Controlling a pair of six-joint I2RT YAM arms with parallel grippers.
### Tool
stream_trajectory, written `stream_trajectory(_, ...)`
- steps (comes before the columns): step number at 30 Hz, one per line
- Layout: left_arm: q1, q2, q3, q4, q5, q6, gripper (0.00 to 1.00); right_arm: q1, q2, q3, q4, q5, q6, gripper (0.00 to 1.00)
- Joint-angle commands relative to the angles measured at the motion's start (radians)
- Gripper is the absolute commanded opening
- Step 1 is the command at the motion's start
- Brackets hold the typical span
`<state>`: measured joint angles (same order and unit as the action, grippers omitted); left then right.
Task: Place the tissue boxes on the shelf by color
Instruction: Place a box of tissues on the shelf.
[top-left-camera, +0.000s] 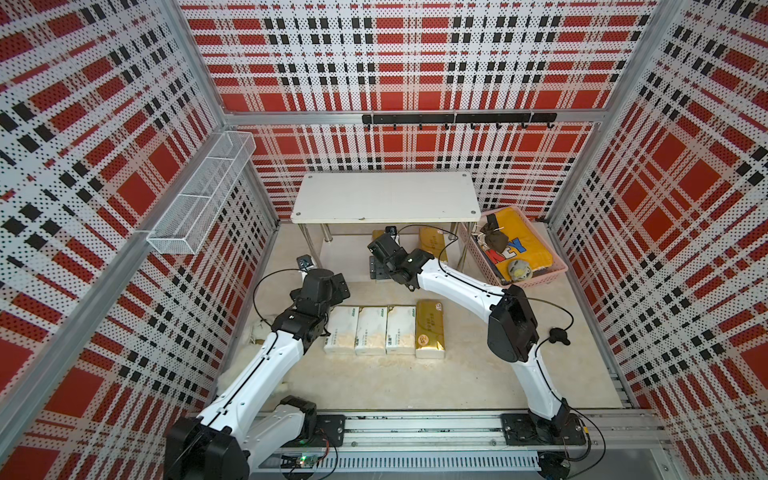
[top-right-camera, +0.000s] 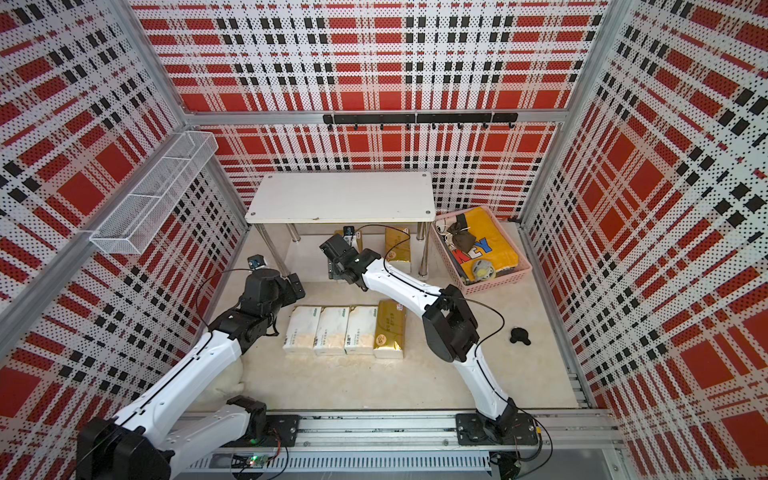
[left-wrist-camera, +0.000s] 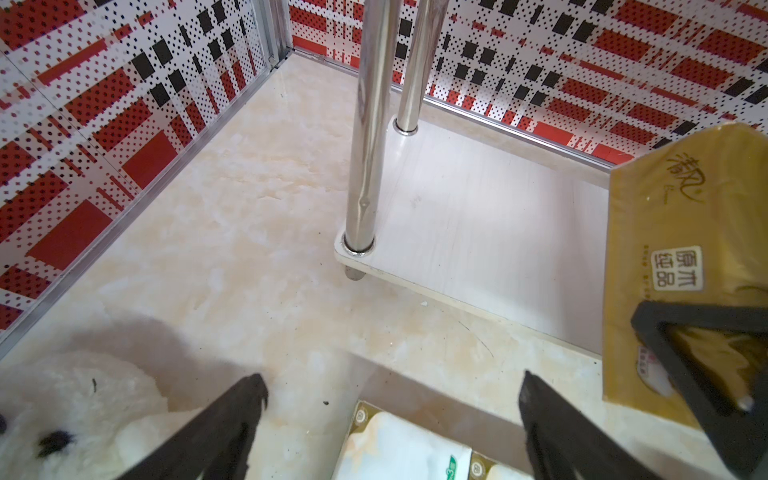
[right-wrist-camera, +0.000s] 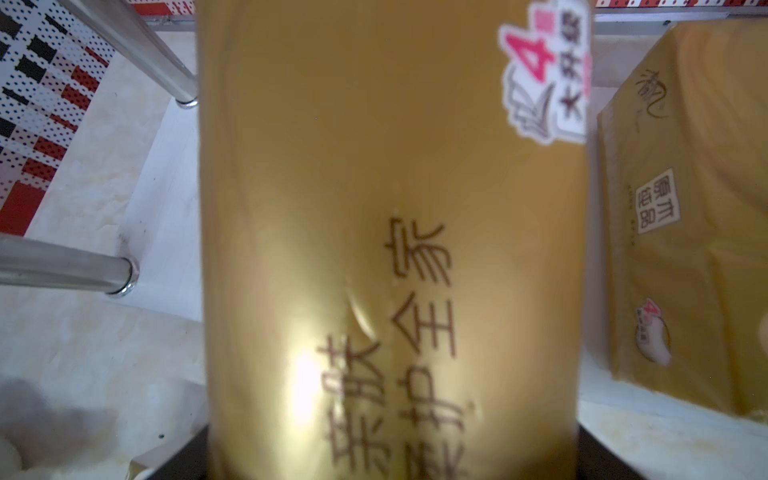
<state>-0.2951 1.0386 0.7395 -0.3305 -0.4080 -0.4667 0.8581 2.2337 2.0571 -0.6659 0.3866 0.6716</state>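
In both top views the right arm and boxes hid part of the white two-tier shelf's lower board; the wrist views showed that board plainly. The right gripper (top-left-camera: 381, 255) reached under the shelf's top board, pinching the held gold tissue box (right-wrist-camera: 390, 208). The right wrist view showed this box lengthwise over the front of the lower board; whether it touched the board could not be told. It bore brown Chinese characters and a white sticker with a pink "4".

Beside it on the lower board, toward the shelf's right legs, lay a second gold tissue box (right-wrist-camera: 685, 249) with a pale label reading "原木纯品". The left wrist view showed the same label on the held box. It also showed the left gripper (left-wrist-camera: 390, 386), spread wide, hovering before the shelf's left front leg.

On the tabletop (top-left-camera: 457, 374) in front of the shelf, three white tissue boxes (top-left-camera: 370, 330) and a third gold tissue box (top-left-camera: 430, 328) lay in a touching row. Right of the shelf, a pink basket (top-left-camera: 536, 285) held a yellow cloth (top-left-camera: 521, 235) lettered "KEY" and a dark pouch (top-left-camera: 496, 239). A white plush toy (left-wrist-camera: 62, 415) lay in front of the shelf's left side.
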Motion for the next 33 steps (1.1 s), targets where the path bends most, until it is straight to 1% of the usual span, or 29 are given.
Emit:
stream_trajectory(1, -0.006, -0.01, 0.003, 0.005, -0.006, 0.003, 0.99, -0.014, 0.038, 0.057, -0.01, 0.028, -0.009, 0.86)
stream_trajectory(13, -0.005, -0.017, -0.003, 0.005, -0.006, 0.005, 0.99, -0.046, 0.128, 0.175, -0.043, 0.004, -0.022, 0.86)
stream_trajectory(25, -0.006, -0.016, -0.008, 0.006, -0.006, 0.002, 0.99, -0.057, 0.176, 0.205, -0.033, -0.007, -0.015, 0.87)
stream_trajectory(33, -0.006, -0.021, -0.014, 0.007, 0.0, 0.002, 0.99, -0.062, 0.206, 0.222, -0.011, 0.008, 0.0, 0.9)
